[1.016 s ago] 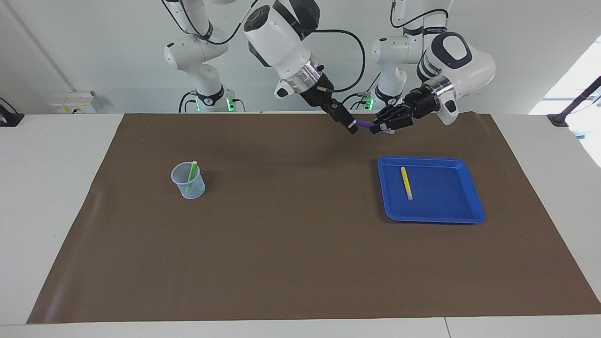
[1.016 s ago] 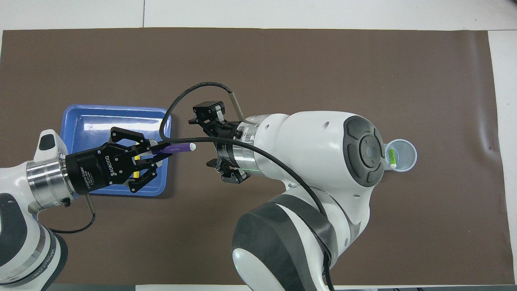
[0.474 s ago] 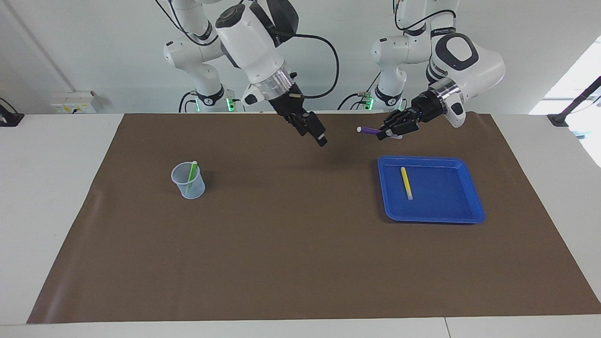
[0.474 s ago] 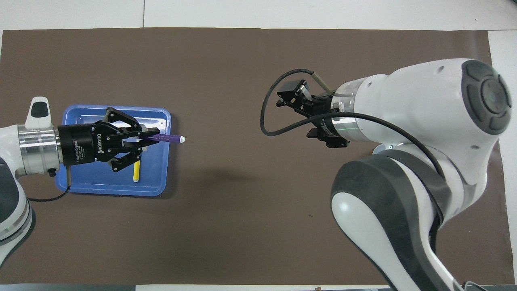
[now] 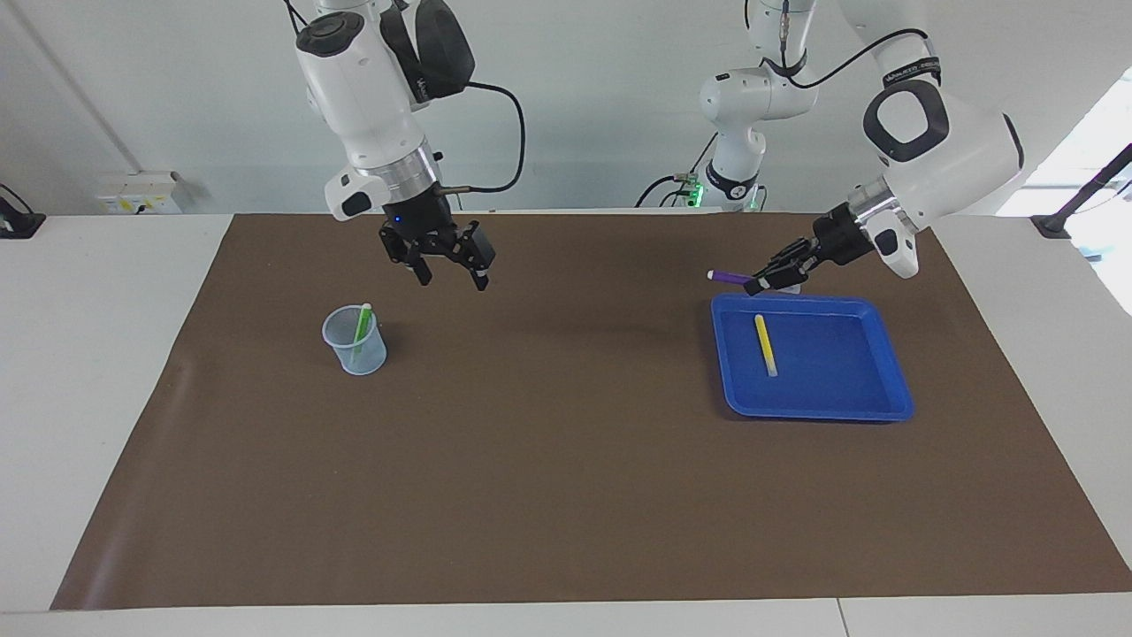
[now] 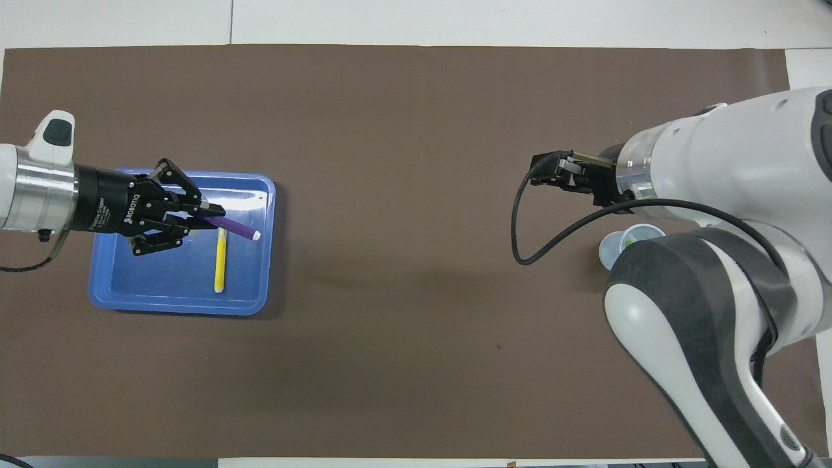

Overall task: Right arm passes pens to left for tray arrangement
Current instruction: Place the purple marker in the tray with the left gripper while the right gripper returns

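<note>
The purple pen [image 5: 730, 277] [image 6: 235, 227] hangs in the air, and my left gripper [image 5: 759, 284] [image 6: 213, 213] is shut on its end. Pen and gripper are over the blue tray [image 5: 884, 354] [image 6: 182, 304]. A yellow pen [image 5: 765, 345] [image 6: 220, 263] lies flat in the tray. The green pen [image 5: 361, 326] [image 6: 629, 242] stands in a clear cup [image 5: 354, 343] [image 6: 614, 247]. My right gripper [image 5: 453, 276] [image 6: 545, 173] is open and holds nothing; it is over the mat close to the cup. In the overhead view my right arm hides much of the cup.
A brown mat [image 5: 548, 460] [image 6: 403, 104] covers the table, with white tabletop around it. Two slimmer white arms with green-lit bases [image 5: 721, 190] stand at the robots' end. A wall socket [image 5: 137, 193] sits near the right arm's end.
My right arm has swung away from the handover spot to beside the cup. My left gripper has carried the purple pen over the tray and lower.
</note>
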